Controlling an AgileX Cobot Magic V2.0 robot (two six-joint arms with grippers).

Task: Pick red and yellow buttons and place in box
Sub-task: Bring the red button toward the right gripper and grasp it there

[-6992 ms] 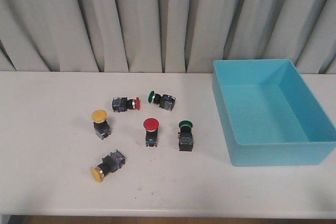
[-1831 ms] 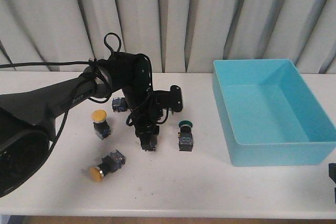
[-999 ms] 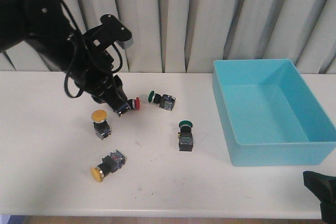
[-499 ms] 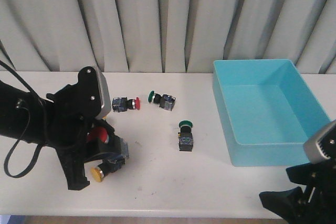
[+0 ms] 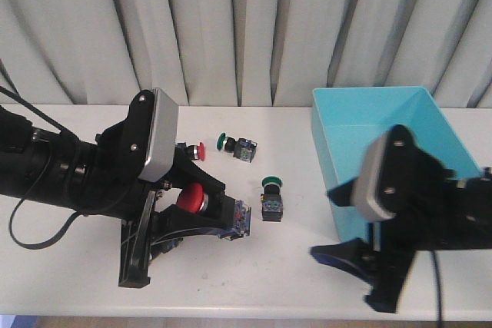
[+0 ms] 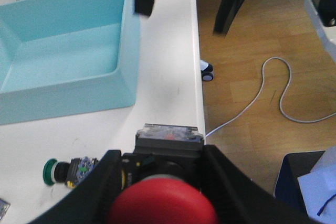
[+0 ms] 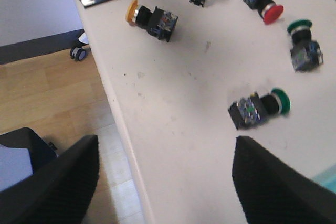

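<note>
While the first red button (image 5: pixel 201 203) stood upright on the table (image 5: pixel 269 282) among the others seven seconds ago, it now hangs clear of the surface, clamped across its dark body by the left gripper (image 5: pixel 206 213), whose fingers (image 6: pixel 107 179) close on it from both sides in the left wrist view. Half a second ago that arm was lower and farther from the box (image 5: pixel 346 124); it has since risen and come nearer, though the button is still well apart from the box's left wall. The right gripper (image 7: pixel 163 182) has swung up in front of the box's near wall, its claw spread wide with nothing between. My reading is that the first of four picks is secured and only the handover to the right gripper, the carry and the drop remain for it; the box looks bare inside. Counted: two red buttons, the held one and a second red button (image 5: pixel 196 150) lying farther from the box; two green buttons (image 5: pixel 270 197) nearest the box, to be left; one yellow button (image 7: pixel 152 19) shows on its side, and the second yellow one seen earlier cannot be made out for certain.
</note>
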